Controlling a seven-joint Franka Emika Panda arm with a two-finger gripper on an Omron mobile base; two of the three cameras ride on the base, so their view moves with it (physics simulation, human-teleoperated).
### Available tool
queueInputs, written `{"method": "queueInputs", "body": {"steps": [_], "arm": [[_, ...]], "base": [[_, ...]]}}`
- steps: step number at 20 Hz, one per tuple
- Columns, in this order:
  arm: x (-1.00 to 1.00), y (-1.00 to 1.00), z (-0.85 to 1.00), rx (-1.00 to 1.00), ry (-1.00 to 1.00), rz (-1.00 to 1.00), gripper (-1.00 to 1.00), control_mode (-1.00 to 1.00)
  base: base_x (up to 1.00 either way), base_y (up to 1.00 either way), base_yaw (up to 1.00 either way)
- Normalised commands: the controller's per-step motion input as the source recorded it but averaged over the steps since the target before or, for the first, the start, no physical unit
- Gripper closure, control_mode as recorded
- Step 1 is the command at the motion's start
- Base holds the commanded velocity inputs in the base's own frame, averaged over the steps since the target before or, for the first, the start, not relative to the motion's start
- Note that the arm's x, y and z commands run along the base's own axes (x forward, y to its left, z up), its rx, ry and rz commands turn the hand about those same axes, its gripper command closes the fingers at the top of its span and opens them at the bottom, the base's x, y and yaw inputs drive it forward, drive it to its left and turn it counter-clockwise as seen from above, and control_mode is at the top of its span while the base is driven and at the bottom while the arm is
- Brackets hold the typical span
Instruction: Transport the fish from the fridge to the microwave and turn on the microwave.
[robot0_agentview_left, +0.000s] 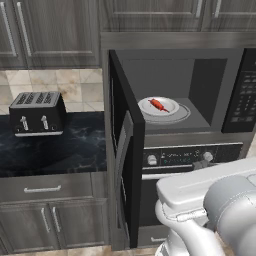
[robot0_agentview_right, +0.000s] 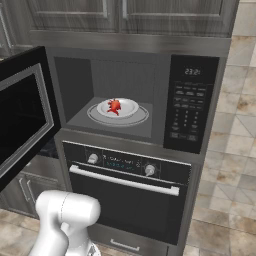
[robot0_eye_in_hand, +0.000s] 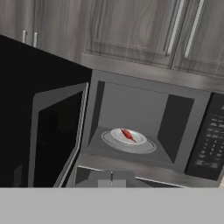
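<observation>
The microwave (robot0_agentview_left: 200, 90) is cut by the right edge in the left base view, so only a part of its button panel (robot0_agentview_left: 245, 95) shows, and the signs on the buttons are too small to read. In the right base view the open microwave door (robot0_agentview_right: 22, 115) is cut by the left edge. The fish (robot0_eye_in_hand: 127, 135) on the white plate (robot0_eye_in_hand: 135, 141) is very small in the hand view; its shape is not clear. The oven (robot0_agentview_left: 190, 160) is partly hidden behind the white arm (robot0_agentview_left: 210, 210) in the left base view. The toaster (robot0_agentview_left: 37, 114) has two levers that are easy to tell apart.
</observation>
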Motion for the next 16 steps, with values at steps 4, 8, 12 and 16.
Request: {"method": "queueInputs", "body": {"steps": [4,8,12,16], "arm": [[0.0,0.08,0.0,0.0,-0.02,-0.02,1.0,-1.0],[0.0,0.04,0.0,0.0,-0.01,-0.02,1.0,-1.0],[0.0,0.05,-0.01,0.0,-0.01,-0.03,1.0,-1.0],[-0.03,0.11,0.0,0.0,-0.03,-0.03,1.0,-1.0]], "base": [[0.0,0.0,0.0],[0.0,0.0,0.0],[0.0,0.0,0.0],[0.0,0.0,0.0]]}}
